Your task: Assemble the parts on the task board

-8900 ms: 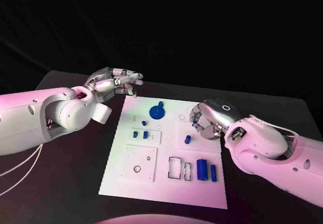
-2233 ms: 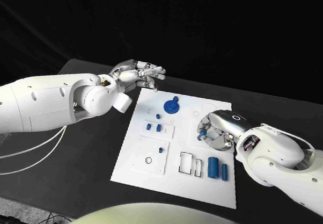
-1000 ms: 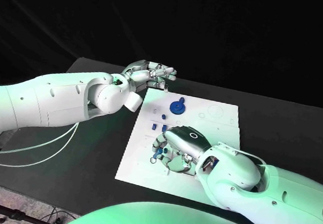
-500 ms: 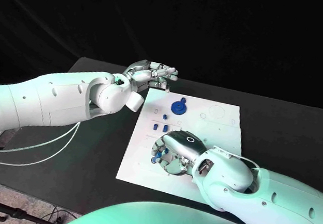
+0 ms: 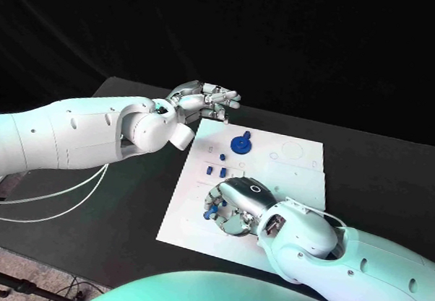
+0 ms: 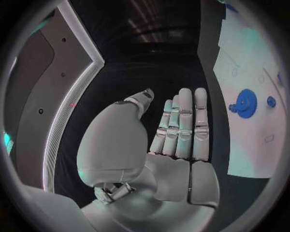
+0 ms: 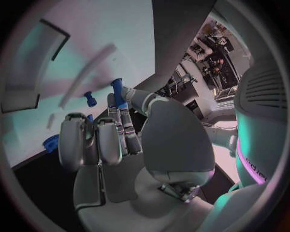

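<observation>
The white task board (image 5: 293, 174) lies in the middle of the black table. My right hand (image 5: 235, 203) hovers over its near left part and pinches a small blue peg (image 5: 210, 210) between thumb and a finger; in the right wrist view the blue peg (image 7: 118, 93) stands up from the fingertips of my right hand (image 7: 115, 140) just above the board (image 7: 91, 48). A blue gear (image 5: 240, 145) sits at the board's far end, and two short blue pegs (image 5: 214, 171) stand mid-left. My left hand (image 5: 204, 98) hangs off the far left corner with fingers apart, holding nothing.
The left wrist view shows my left hand (image 6: 181, 125) flat, with the gear (image 6: 246, 103) and the board (image 6: 253, 63) beside it. My right forearm (image 5: 353, 259) covers the board's near right part. Bare black table (image 5: 383, 175) lies right of the board.
My right hand has carried the blue peg from the board's right side to its near left part and in the last half second barely shifted. My left hand stays put.
</observation>
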### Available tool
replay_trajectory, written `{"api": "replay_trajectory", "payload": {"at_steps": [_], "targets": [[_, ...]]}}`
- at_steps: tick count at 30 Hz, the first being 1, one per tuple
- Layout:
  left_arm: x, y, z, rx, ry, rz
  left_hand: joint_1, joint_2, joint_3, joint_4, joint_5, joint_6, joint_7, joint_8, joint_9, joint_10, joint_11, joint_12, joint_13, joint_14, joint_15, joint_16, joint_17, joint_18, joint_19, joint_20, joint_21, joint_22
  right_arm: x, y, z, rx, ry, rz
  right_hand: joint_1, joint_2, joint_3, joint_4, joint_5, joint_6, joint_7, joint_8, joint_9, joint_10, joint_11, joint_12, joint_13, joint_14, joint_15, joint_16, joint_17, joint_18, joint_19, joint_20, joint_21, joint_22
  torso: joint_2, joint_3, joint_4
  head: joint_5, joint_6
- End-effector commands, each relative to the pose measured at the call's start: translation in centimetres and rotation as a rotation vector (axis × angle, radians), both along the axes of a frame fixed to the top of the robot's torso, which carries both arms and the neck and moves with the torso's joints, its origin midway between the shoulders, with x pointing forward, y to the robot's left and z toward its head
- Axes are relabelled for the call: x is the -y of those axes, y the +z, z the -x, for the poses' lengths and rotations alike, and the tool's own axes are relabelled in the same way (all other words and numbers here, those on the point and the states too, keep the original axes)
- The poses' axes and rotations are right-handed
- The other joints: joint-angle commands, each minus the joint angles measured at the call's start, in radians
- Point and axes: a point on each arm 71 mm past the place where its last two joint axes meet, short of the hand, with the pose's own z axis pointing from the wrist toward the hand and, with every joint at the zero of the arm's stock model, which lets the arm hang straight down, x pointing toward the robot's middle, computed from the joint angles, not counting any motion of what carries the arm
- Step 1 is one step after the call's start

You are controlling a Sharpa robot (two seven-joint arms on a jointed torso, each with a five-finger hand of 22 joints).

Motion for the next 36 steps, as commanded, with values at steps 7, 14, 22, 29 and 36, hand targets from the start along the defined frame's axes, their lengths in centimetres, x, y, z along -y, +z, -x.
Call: {"api": "replay_trajectory", "payload": {"at_steps": [7, 14, 22, 29, 36], "targets": [[0.23, 0.16, 0.1, 0.002, -0.015, 0.015, -0.004, 0.01, -0.007, 0.001, -0.003, -0.008, 0.0, 0.004, 0.001, -0.007, 0.001, -0.002, 0.001, -0.008, 0.001, -0.005, -0.001, 0.009, 0.007, 0.003, -0.004, -0.001, -0.24, -0.37, 0.02, 0.008, 0.016, 0.025, 0.001, 0.013, 0.0, -0.006, 0.003, -0.009, -0.001, 0.005, 0.001, 0.026, -0.024, 0.003, 0.002, 0.021, -0.007, -0.001, -0.001, -0.017, 0.011, -0.005, 0.0, 0.195, 0.0, 0.0002, 0.0005, 0.0, 0.0], [0.21, 0.16, 0.11, 0.001, -0.015, 0.015, -0.003, 0.011, -0.01, 0.002, -0.003, -0.009, 0.0, 0.004, 0.001, -0.008, 0.001, -0.001, 0.001, -0.008, 0.002, -0.005, -0.001, 0.009, 0.007, 0.003, -0.006, -0.002, -0.5, -0.65, 0.13, -0.001, 0.036, 0.042, -0.039, -0.015, -0.01, -0.014, 0.036, -0.034, 0.006, 0.0, 0.009, 0.0, -0.015, 0.001, -0.003, 0.02, 0.001, -0.002, -0.004, -0.015, 0.005, 0.0, -0.012, 0.191, 0.0, -0.0005, 0.0004, 0.001, 0.0], [0.19, 0.17, 0.11, 0.001, -0.014, 0.015, -0.003, 0.011, -0.01, 0.002, -0.003, -0.009, 0.0, 0.004, 0.001, -0.008, 0.001, -0.001, 0.001, -0.008, 0.002, -0.005, -0.001, 0.009, 0.007, 0.003, -0.006, -0.002, -0.62, -0.91, 0.15, -0.009, 0.053, 0.049, -0.084, -0.045, -0.033, -0.02, 0.059, -0.065, 0.019, -0.014, 0.009, -0.074, 0.003, 0.001, -0.011, 0.016, 0.015, -0.005, -0.012, -0.006, -0.016, 0.013, -0.061, 0.177, -0.001, -0.0005, 0.0005, 0.001, 0.0], [0.18, 0.18, 0.12, 0.001, -0.014, 0.015, -0.003, 0.011, -0.01, 0.002, -0.003, -0.009, 0.0, 0.004, 0.001, -0.008, 0.001, -0.001, 0.001, -0.008, 0.002, -0.005, -0.001, 0.009, 0.007, 0.003, -0.006, -0.002, -0.57, -0.86, 0.19, -0.006, 0.054, 0.04, -0.098, -0.056, -0.056, -0.027, 0.07, -0.085, 0.028, -0.026, 0.005, -0.111, 0.011, 0.003, -0.01, 0.012, 0.022, -0.01, -0.023, 0.0, -0.03, 0.021, -0.094, 0.168, -0.001, -0.0005, -0.0001, 0.001, 0.0], [0.14, 0.17, 0.11, 0.001, -0.013, 0.014, -0.003, 0.011, -0.01, 0.002, -0.003, -0.009, 0.0, 0.004, 0.001, -0.008, 0.001, -0.001, 0.001, -0.008, 0.002, -0.005, -0.001, 0.009, 0.007, 0.003, -0.006, -0.002, -0.14, -0.35, 0.07, 0.025, 0.024, -0.017, -0.107, -0.062, -0.092, -0.035, 0.069, -0.117, 0.037, -0.048, -0.007, -0.149, 0.019, 0.005, -0.009, 0.003, 0.029, -0.025, -0.054, 0.01, -0.049, 0.028, -0.145, 0.154, -0.001, 0.0007, -0.0001, 0.001, 0.0]]}}
